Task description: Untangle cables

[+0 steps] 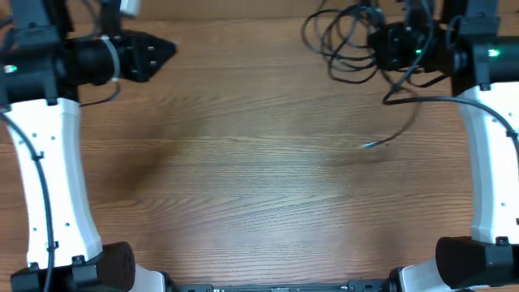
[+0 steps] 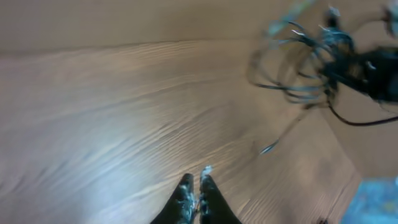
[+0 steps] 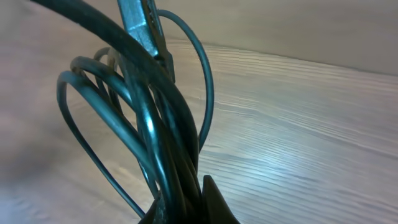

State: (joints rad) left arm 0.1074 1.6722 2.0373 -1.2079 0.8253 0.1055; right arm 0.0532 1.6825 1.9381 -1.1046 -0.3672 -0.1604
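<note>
My right claw (image 1: pixel 379 42) is gripping the cables (image 1: pixel 336 36), tail (image 1: pixel 375 143) trailing toward desk (image 1: pixel 243 186) centre; my left claw (image 1: pixel 166 50), closed, empty, is sitting far left.

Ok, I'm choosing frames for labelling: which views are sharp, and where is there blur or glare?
Overhead: fairly sharp and evenly lit, the cables easy to trace. Left wrist: motion-blurred, the cables smeared, a bright sheen on the table. Right wrist: the cables fill the near frame, reasonably crisp; the table behind is soft with a glare patch.
</note>
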